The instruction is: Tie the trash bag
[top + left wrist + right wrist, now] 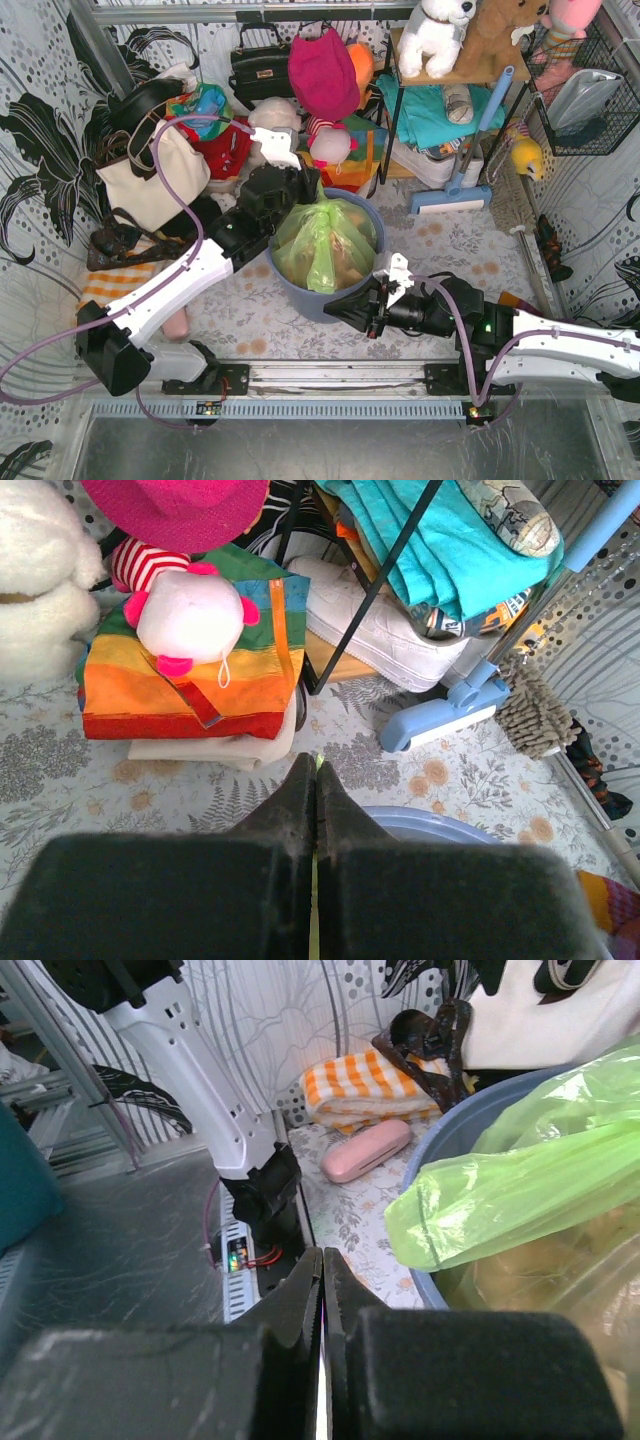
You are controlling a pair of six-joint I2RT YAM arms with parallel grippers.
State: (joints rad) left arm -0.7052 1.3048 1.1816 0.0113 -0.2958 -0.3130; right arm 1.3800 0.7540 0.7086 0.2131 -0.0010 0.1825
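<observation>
Trash bag (325, 245) sits inside blue-grey bin (298, 293); no knot visible, tying seemingly unfinished; left gripper (312, 192) closed, green sliver pinched at bag top; right gripper (331, 307) closed, empty, beside bin.

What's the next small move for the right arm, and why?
Probably open the right pincer and ease it toward the trash bag's loose flap over the bin rim. It is shut on nothing beside the bin, while the left pincer seems shut on a green sliver of bag.
</observation>
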